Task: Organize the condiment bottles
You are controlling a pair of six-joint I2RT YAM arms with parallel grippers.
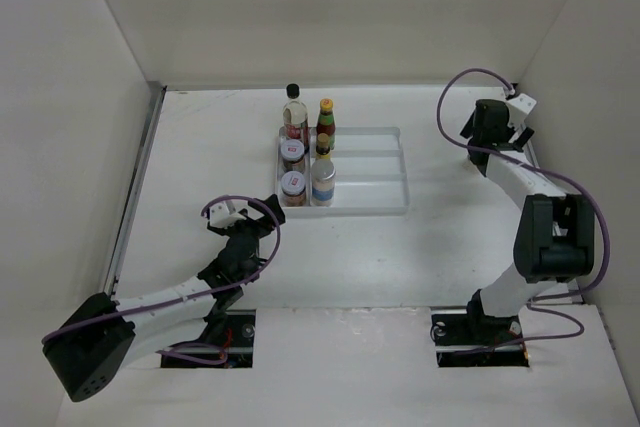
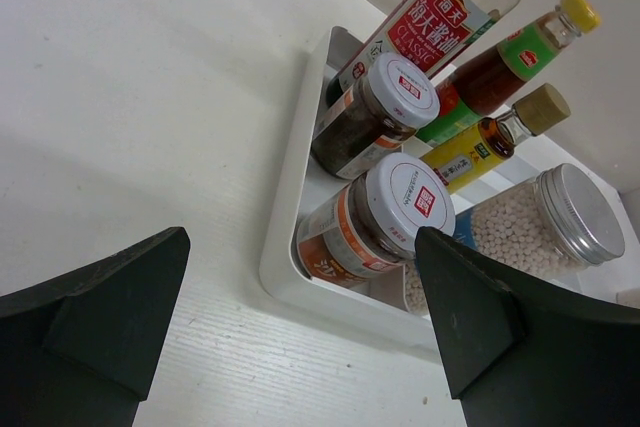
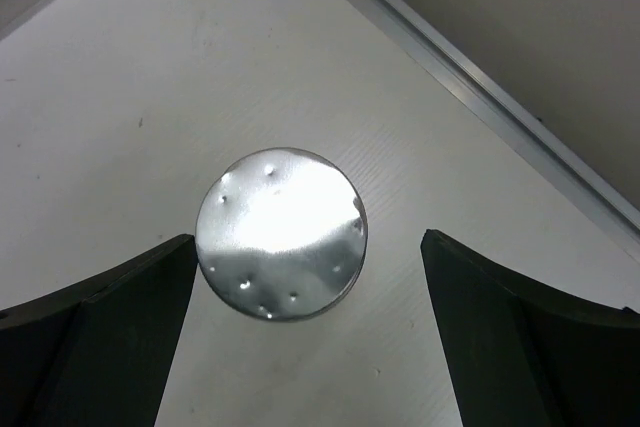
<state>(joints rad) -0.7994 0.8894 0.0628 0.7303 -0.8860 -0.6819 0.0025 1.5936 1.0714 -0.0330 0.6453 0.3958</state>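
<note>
A white stepped tray [image 1: 370, 209] holds several condiment bottles in its left part: a clear black-capped bottle [image 1: 294, 112], a dark yellow-capped bottle [image 1: 326, 119], a smaller dark bottle [image 1: 323, 146], two red-labelled jars [image 1: 292, 154] [image 1: 293, 187] and a pale shaker [image 1: 322, 183]. My left gripper [image 1: 260, 211] is open and empty, just short of the tray's near left corner [image 2: 285, 257], facing the near jar [image 2: 375, 222]. My right gripper [image 1: 484, 135] is open at the far right, straight above a silver-lidded shaker [image 3: 281, 234] that stands on the table. That shaker is hidden in the top view.
White walls enclose the table on three sides. A metal rail [image 1: 135, 197] runs along the left edge, and another rail [image 3: 480, 97] runs along the right edge. The tray's right part [image 1: 375, 162] holds nothing.
</note>
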